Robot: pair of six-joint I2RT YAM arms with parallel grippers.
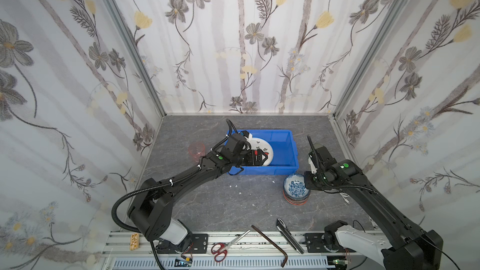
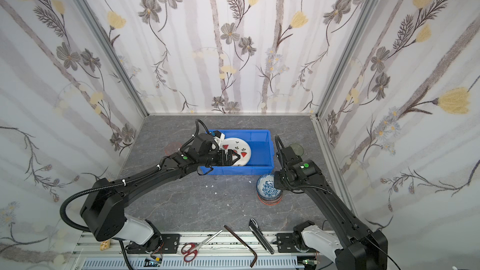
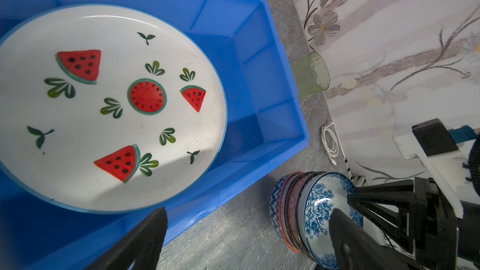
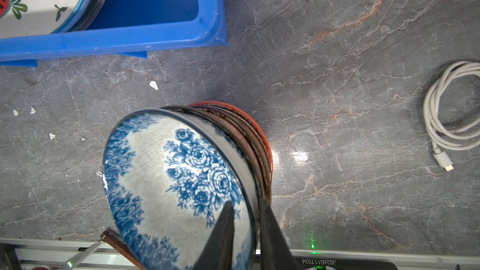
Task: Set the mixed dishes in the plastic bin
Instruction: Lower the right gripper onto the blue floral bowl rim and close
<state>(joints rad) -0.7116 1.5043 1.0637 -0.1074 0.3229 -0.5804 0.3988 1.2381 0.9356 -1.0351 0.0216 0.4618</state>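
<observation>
The blue plastic bin point(image 1: 283, 149) stands mid-table, with a white watermelon-print plate point(image 1: 261, 143) leaning in its left end. My left gripper point(image 3: 248, 209) hovers open over the bin's near wall, empty, just off the plate's edge. Right of the bin's near corner stands a stack of small bowls point(image 1: 296, 189) with a blue floral bowl point(image 4: 181, 177) on top. My right gripper point(image 4: 246, 202) is shut on that bowl's rim, one finger inside and one outside. A pink tumbler point(image 1: 196, 150) stands left of the bin and a green tumbler point(image 3: 311, 75) right of it.
A coiled white cable point(image 4: 446, 115) lies on the table right of the bowl stack. Red-handled scissors point(image 1: 223, 249), a bent hex key point(image 1: 272, 242) and a flat metal tool point(image 1: 289, 235) lie along the front rail. Wallpapered walls close in three sides.
</observation>
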